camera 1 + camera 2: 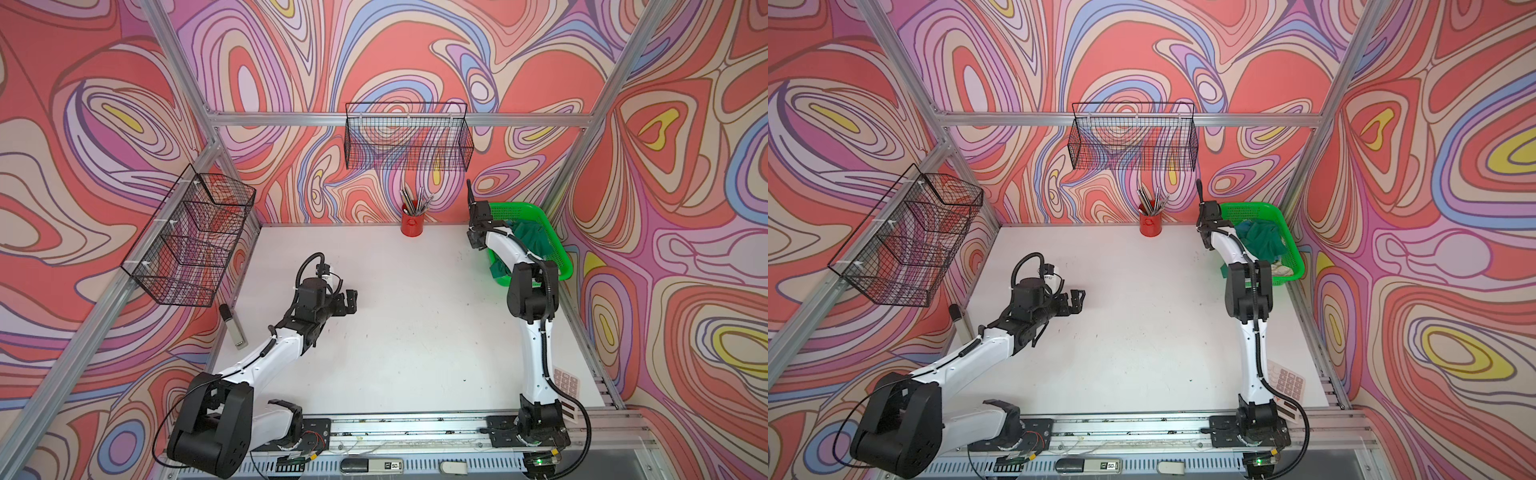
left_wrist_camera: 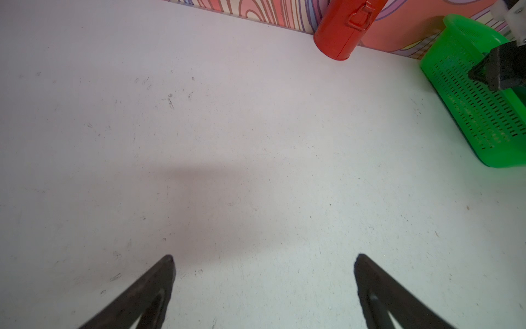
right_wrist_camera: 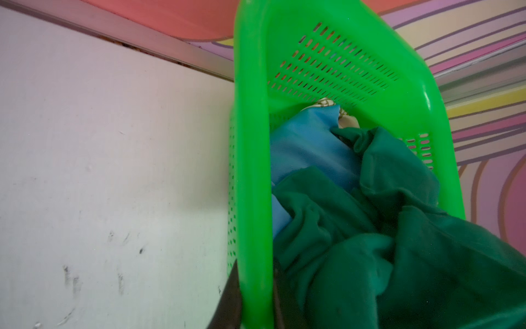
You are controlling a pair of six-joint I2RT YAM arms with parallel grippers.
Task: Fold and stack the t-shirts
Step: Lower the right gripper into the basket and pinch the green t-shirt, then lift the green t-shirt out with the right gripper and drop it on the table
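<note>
Writing: nothing surely legible. On the grey device [image 1: 372, 465] at the bottom edge in a top view, a small dark label with pale characters, too small to read. On the pale keypad calculator [image 1: 566, 380] at lower right, rows of keys, markings unreadable. On the red cylindrical metal tin [image 1: 412, 224] of pens at upper centre, only an embossed latch shape, seen in the left wrist view.

Surface: flat white tabletop [image 1: 395, 340], scuffed with small dark marks, bare across its middle.

Around it: walls printed in swirling red, pink, lilac, blue and yellow bands, with aluminium frame bars. Black wire basket [image 1: 407, 137] hung on the back wall; compartmented black wire rack [image 1: 187, 241] on the wall at the left.

Left claw [image 2: 263, 259]: spread wide, holding nothing, hanging over bare table left of centre in both top views.

Right claw [image 3: 256, 273]: nearly closed, pinching the side wall of the bright green slotted plastic basket [image 3: 313, 57], one finger outside, one inside. Basket at upper right in both top views, by the back corner.

Inside the basket: crumpled dark green cloth t-shirt [image 3: 398, 256] on top, partly hanging over the rim. Light blue t-shirt [image 3: 307, 148] beneath it. Cream patterned t-shirt [image 3: 345, 116] showing at the far end.
</note>
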